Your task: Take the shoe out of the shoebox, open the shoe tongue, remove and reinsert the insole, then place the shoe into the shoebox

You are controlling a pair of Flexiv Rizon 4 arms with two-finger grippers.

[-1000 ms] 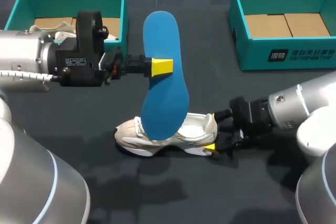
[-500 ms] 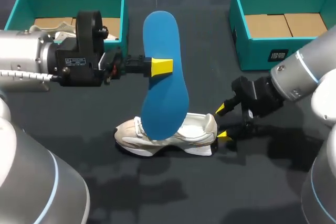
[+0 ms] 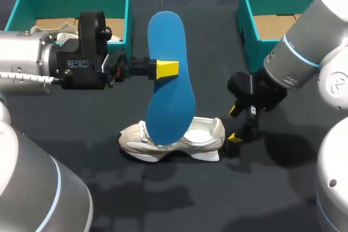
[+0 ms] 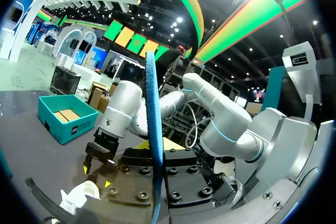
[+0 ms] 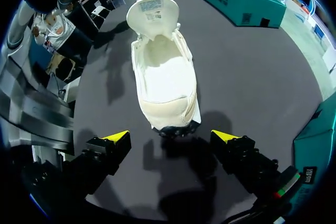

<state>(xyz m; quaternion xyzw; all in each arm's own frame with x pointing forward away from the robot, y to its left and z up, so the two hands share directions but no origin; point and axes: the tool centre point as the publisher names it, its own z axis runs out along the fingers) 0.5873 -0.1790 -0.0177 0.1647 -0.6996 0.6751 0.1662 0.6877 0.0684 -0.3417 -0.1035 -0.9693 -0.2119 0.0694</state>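
The insole (image 3: 171,80) is clamped at mid-length by the left gripper (image 3: 163,69) and hung upright over the shoe (image 3: 174,140), which is laid left-to-right on the table (image 3: 217,199), heel towards the wide-spread, empty right gripper (image 3: 234,124) just to its right.

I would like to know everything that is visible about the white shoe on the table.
The shoe is a cream-white sneaker with a pale sole, standing upright on the dark table. Its tongue is pulled open; the inside looks bare. The heel faces the open right claw, which does not touch it. The blue insole overlaps its middle in the head view; contact cannot be told.
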